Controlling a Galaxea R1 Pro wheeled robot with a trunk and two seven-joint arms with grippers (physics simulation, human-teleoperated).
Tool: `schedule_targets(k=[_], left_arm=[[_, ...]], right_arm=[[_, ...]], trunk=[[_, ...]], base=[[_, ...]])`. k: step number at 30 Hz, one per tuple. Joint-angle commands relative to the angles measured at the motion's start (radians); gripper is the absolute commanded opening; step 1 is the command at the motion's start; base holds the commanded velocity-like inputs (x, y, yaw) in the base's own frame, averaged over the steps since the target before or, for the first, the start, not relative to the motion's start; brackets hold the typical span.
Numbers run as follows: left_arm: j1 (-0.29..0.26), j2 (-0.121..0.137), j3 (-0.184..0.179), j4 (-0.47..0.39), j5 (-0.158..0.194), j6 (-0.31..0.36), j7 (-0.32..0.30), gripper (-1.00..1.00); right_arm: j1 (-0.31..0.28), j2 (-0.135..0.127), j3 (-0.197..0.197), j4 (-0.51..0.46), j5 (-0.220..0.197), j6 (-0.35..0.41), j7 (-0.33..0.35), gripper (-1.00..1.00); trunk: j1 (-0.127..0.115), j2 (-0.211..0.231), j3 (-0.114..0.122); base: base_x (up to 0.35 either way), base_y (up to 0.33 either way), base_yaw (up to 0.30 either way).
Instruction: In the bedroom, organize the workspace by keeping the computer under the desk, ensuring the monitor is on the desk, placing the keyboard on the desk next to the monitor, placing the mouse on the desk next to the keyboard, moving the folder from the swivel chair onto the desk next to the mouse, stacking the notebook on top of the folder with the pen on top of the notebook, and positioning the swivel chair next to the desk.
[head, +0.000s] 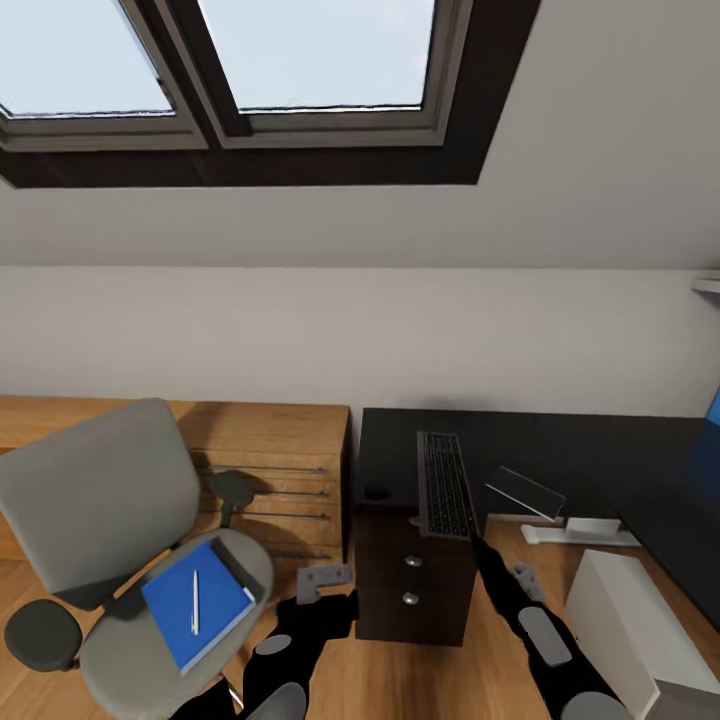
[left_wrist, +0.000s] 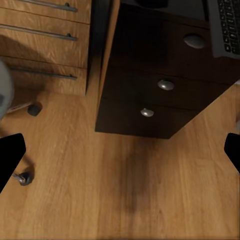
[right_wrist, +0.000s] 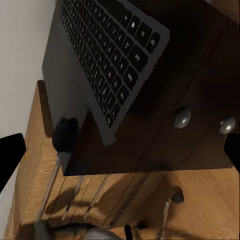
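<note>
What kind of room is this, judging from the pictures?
Probably an attic room used as a home office: a sloped ceiling with skylights, a black desk with a keyboard on it, and a swivel chair on a wooden floor.

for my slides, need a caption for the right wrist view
Slim black keyboard with grey keys overhanging the glossy black desk's edge, small black oval mouse beside it, above silver-knobbed drawers.
</note>
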Motion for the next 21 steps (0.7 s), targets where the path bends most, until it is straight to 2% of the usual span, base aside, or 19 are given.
schedule_targets(k=[1, 2, 5, 6, 10, 14, 21], left_arm=[[-0.002, 0.001, -0.003, -0.007, 0.004, 0.004, 0.006, 1.0], [-0.002, 0.001, -0.006, -0.025, 0.007, 0.004, 0.006, 1.0], [-0.002, 0.002, -0.009, -0.04, 0.026, 0.005, 0.006, 1.0], [-0.002, 0.006, -0.013, -0.046, 0.058, 0.007, 0.006, 1.0], [-0.002, 0.014, -0.015, -0.05, 0.095, 0.007, 0.006, 1.0], [-0.002, 0.016, -0.016, -0.05, 0.1, 0.007, 0.006, 1.0], [-0.002, 0.016, -0.016, -0.05, 0.101, 0.007, 0.006, 1.0]], right_arm=[[-0.001, -0.007, -0.008, -0.002, -0.043, 0.041, 0.004, 1.0], [-0.001, -0.025, -0.007, -0.002, -0.105, 0.088, 0.004, 1.0], [-0.001, -0.037, -0.007, -0.002, -0.151, 0.112, 0.004, 1.0], [-0.001, -0.044, -0.007, -0.002, -0.177, 0.122, 0.004, 1.0], [-0.001, -0.048, -0.003, -0.003, -0.193, 0.128, 0.015, 1.0], [-0.001, -0.05, -0.001, -0.003, -0.192, 0.127, 0.061, 1.0], [-0.001, -0.055, 0.0, -0.004, -0.19, 0.128, 0.079, 1.0]], trunk=[[0.004, -0.008, -0.005], [0.008, -0.015, -0.008], [0.019, -0.036, -0.017], [0.023, -0.043, -0.02], [0.039, -0.071, -0.033], [0.054, -0.099, -0.045], [0.081, -0.148, -0.067]], base=[[0.0, 0.0, 0.0], [0.0, 0.0, 0.0], [0.0, 0.0, 0.0], [0.0, 0.0, 0.0], [0.0, 0.0, 0.0], [0.0, 0.0, 0.0], [0.0, 0.0, 0.0]])
